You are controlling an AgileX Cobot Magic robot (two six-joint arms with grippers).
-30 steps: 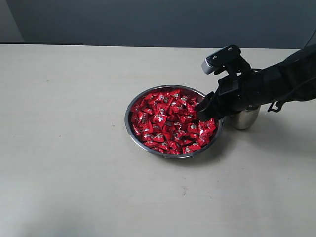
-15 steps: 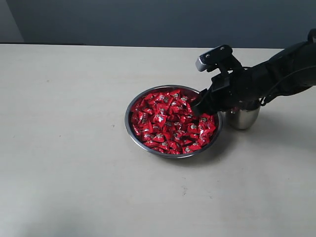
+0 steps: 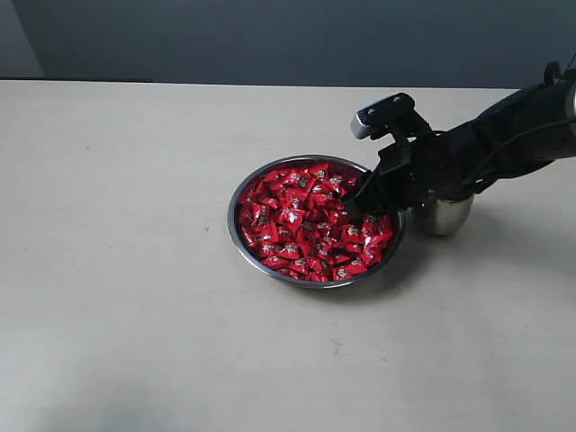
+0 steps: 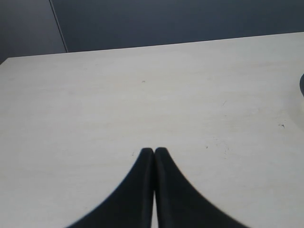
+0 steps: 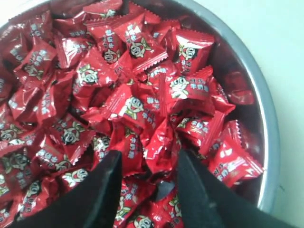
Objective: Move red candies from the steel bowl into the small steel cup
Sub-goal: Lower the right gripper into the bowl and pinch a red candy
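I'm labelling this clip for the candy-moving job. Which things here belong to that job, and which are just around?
Part of the job:
- red candies
- steel bowl holding them
- small steel cup beside the bowl
- right tool, open, tips down among the candies

Just around:
- left tool, shut, idle above the table

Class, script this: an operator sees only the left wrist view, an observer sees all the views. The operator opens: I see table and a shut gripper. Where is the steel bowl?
Observer: The steel bowl sits near the middle of the exterior view, full of red candies.
Operator: Where is the other gripper?
Observer: The right gripper is down at the bowl's right side, jaws open astride a few candies.
Operator: And the cup?
Observer: The small steel cup stands upright just right of the bowl, partly behind the right arm.
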